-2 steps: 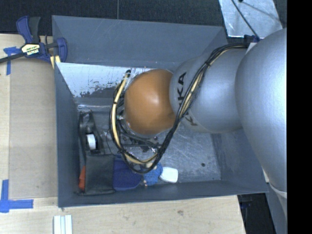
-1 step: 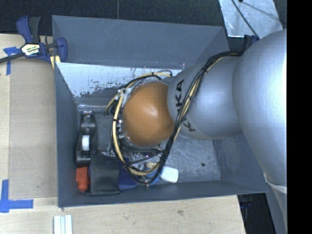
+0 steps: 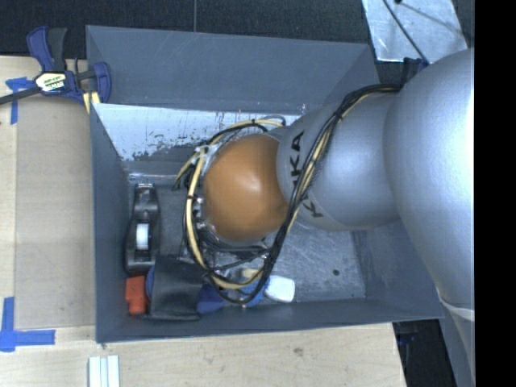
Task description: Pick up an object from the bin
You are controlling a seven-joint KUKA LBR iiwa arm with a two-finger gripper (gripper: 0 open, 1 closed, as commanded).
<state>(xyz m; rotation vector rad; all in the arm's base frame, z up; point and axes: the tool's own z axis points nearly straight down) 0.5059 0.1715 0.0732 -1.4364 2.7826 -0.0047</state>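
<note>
Several loose things crowd the near left of the grey metal bin (image 3: 109, 216), so a straight descent onto one would be wisest. The silver arm's (image 3: 363, 160) orange dome cover (image 3: 242, 188) leaves me unable to tell whether the gripper (image 3: 226, 258) is spread or closed. Just left of it lies a black tape dispenser (image 3: 141, 232). Nearer are a black pouch (image 3: 173, 293), a red block (image 3: 137, 294) and a white piece (image 3: 280, 289).

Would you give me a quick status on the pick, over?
Arm down in the bin, grasp hidden under its orange cover. Nearest: black tape dispenser, black pouch, white piece. Nothing seen held.
</note>
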